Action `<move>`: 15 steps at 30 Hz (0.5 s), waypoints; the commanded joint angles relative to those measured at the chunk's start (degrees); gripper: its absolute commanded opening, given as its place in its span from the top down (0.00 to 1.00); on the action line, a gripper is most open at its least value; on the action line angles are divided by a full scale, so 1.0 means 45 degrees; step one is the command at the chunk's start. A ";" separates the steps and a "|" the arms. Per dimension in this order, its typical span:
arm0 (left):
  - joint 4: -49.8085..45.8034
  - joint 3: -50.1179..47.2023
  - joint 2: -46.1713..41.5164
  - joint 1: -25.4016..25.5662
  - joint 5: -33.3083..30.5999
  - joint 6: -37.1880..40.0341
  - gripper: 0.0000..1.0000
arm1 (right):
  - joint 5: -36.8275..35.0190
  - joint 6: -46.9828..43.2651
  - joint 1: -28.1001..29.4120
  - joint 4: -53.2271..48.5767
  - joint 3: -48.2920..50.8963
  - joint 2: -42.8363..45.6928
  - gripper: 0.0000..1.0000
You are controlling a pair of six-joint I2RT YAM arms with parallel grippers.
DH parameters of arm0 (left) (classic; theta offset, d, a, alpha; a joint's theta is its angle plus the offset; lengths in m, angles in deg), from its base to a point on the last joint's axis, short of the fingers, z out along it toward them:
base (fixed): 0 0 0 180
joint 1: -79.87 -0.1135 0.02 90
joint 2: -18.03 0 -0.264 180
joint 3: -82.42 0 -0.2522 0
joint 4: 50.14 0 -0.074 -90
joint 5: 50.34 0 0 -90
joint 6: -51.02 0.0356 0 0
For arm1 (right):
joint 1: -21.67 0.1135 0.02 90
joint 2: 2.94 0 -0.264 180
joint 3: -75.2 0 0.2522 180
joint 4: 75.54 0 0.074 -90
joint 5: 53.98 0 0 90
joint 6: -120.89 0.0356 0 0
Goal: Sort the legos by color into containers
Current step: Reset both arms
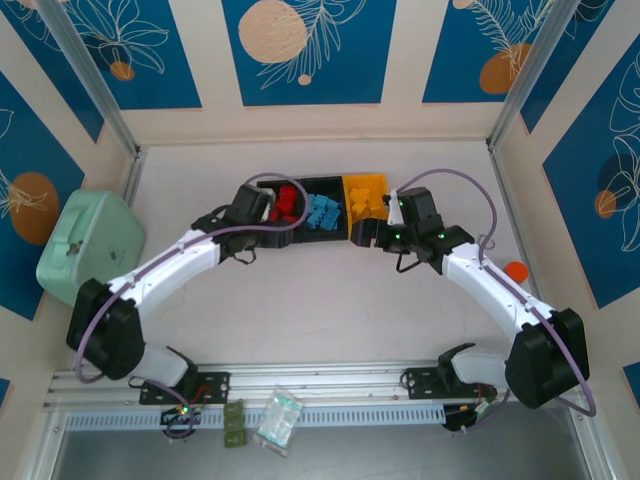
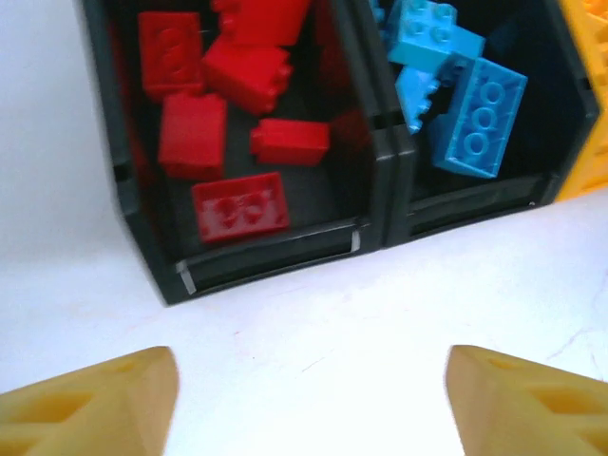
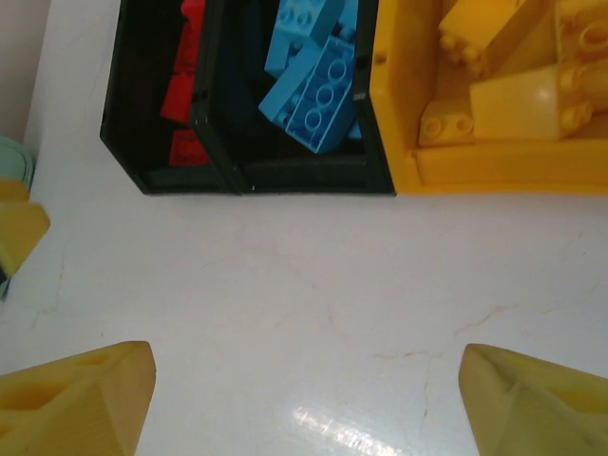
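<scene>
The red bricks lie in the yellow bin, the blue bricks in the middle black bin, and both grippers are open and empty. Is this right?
Not quite: the red bricks lie in the left black bin, not the yellow bin, as the left wrist view shows. The blue bricks are in the middle black bin, and the left gripper and right gripper are open and empty.

Left arm [image 1: 170, 262] and right arm [image 1: 490, 285]: white link covers, black joint housings, black bases. A purple-grey cable [image 1: 262, 179] loops along each arm. Green indicator lights [image 1: 398, 206] on the right wrist housing. Left gripper [image 2: 312, 359] and right gripper [image 3: 306, 351]: yellow-orange wedge-shaped fingers [image 2: 85, 404] with recessed pockets.
</scene>
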 commanded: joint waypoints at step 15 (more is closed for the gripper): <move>0.5720 -0.5262 -0.3438 -0.3524 -0.4037 0.2907 0.01 | -0.9383 -0.3126 -0.1845 0.5392 0.2262 0.0466 0.01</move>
